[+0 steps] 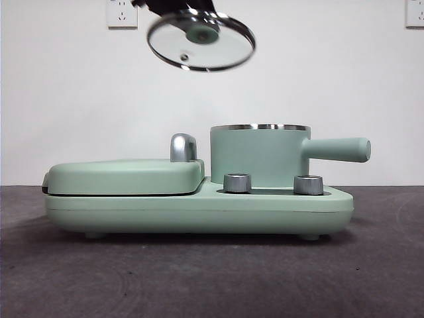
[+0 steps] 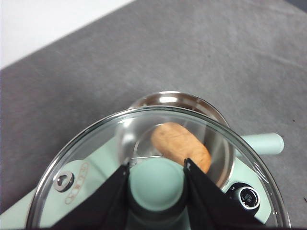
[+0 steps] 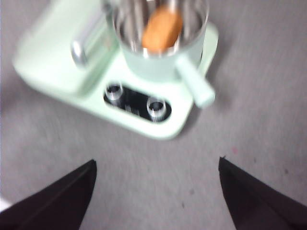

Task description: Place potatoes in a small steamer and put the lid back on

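The left gripper (image 2: 156, 179) clamps the lid (image 1: 201, 40) by its knob, tilted above the small steamer (image 1: 260, 156), ready to cover the potato (image 2: 181, 148) (right gripper (image 3: 156, 191) spread empty, well back)

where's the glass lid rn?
The round clear-glass lid is held tilted in the air by the left end effector on its mint-green knob, above the small mint-green steamer pot, not yet on it.

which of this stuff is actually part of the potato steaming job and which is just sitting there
In the job:
potato, already inside the steamer
steamer, open
lid, held aloft by the left gripper

Just there:
griddle cover
chrome handle
two knobs
right gripper, open, holding nothing
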Controlling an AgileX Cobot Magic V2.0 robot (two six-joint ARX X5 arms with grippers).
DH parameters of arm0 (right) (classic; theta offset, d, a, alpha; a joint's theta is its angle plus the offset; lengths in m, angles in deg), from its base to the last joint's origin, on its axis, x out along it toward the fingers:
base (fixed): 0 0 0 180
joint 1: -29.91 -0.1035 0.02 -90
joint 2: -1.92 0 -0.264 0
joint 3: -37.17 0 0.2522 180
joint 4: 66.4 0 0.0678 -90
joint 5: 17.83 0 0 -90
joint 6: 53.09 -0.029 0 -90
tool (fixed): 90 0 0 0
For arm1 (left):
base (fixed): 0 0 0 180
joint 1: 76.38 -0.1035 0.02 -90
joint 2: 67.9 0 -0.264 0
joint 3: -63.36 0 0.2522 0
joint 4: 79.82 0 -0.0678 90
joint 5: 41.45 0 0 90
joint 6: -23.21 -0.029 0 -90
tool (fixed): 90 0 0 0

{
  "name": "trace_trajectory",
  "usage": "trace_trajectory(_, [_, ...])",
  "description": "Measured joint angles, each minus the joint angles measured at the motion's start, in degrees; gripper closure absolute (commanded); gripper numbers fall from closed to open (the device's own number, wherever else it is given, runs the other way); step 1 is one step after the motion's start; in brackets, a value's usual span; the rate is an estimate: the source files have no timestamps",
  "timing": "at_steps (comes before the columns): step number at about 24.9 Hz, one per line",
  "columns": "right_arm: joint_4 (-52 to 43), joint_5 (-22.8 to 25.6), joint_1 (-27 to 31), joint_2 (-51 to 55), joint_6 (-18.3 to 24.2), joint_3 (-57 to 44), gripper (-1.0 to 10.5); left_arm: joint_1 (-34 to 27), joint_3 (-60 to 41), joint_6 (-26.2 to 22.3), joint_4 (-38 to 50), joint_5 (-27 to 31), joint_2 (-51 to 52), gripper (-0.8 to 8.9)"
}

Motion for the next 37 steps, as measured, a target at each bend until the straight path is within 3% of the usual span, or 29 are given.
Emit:
trace_trajectory(8, [-3.67, 1.77, 0.0, 13.29, -6.01, -9.97, 5.4, 3.04, -0.02, -1.55, 6.38, 0.0, -5.53, 7.99])
trace_trajectory(11, [-3.72, 3.19, 0.0, 16.79, -7.26, -10.95, 5.4, 4.0, -0.02, -4.26, 8.02, -0.02, -7.69, 7.99])
trace_trajectory(25, [-3.85, 3.19, 0.0, 17.44, -7.56, -11.02, 5.4, 4.07, -0.02, -5.99, 16.02, -4.63, -13.77, 7.99])
trace_trajectory(37, [-3.85, 3.19, 0.0, 17.44, -7.56, -11.02, 5.4, 3.98, -0.02, -5.99, 16.28, -5.03, -14.73, 7.99])
